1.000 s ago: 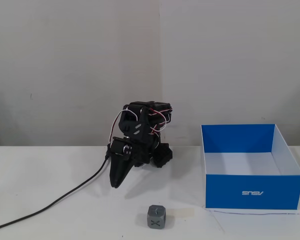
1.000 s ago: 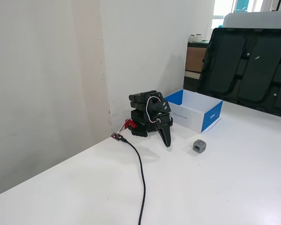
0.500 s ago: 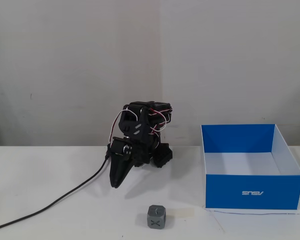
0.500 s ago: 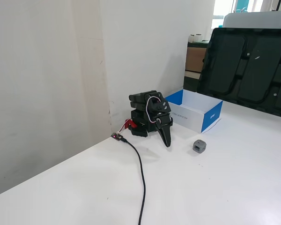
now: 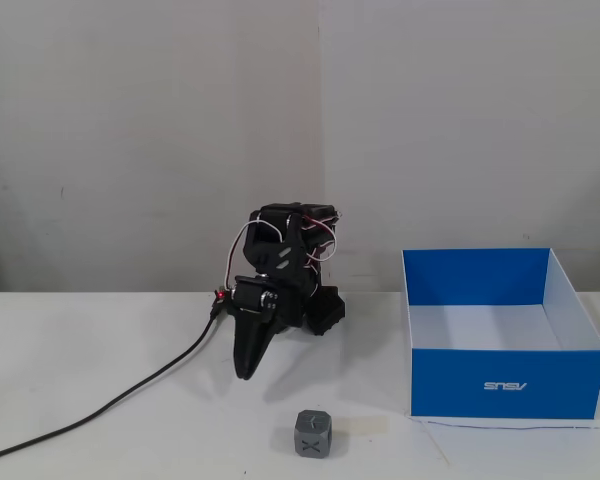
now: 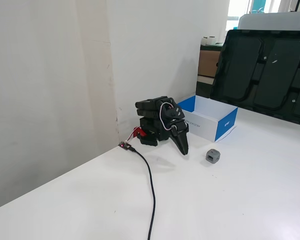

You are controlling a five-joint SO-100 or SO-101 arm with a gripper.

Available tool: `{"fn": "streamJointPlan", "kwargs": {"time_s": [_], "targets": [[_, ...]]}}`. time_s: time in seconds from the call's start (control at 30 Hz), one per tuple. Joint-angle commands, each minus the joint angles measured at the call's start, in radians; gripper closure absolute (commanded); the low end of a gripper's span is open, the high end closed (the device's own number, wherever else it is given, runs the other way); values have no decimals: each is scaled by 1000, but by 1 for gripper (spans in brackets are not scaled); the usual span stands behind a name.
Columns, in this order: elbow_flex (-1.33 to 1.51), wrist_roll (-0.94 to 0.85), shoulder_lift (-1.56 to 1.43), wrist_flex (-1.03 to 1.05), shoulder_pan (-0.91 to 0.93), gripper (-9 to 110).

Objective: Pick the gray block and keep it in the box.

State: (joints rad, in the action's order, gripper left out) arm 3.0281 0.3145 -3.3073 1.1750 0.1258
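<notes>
Cable (image 5: 100, 405) cut off at left edge; tool (image 5: 245, 372) jaw gap indiscernible.

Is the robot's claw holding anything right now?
No, nothing. The gripper is shut and empty; the gray block sits alone on the table.

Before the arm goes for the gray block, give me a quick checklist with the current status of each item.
1. Gray block free on the table, nothing touching it: ok.
2. Tool empty, folded down near the arm base: ok.
3. Tool jaws open enough for the block: cannot tell, they look closed.
4. Box open on top, white inside looks empty: ok.
5. Path between tool and block clear; the cable trails away on the other side: ok.
6. Block sits apart from the box's blue front: ok.
</notes>
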Motion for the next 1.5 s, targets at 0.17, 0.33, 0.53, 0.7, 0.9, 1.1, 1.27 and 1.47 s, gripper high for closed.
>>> {"fn": "streamJointPlan", "kwargs": {"time_s": [0.17,0.33,0.53,0.7,0.9,1.1,1.27,1.47], "targets": [[5,-58,-121,-107,-72,101],[-66,-54,-110,-69,-146,101],[-89,-66,-61,-66,-212,101],[-118,-92,-54,-37,-256,101],[-149,-95,-49,-35,-279,101],[-252,-103,121,-51,-279,101],[-357,-94,337,-87,-268,101],[-522,-84,721,-137,-256,101]]}}
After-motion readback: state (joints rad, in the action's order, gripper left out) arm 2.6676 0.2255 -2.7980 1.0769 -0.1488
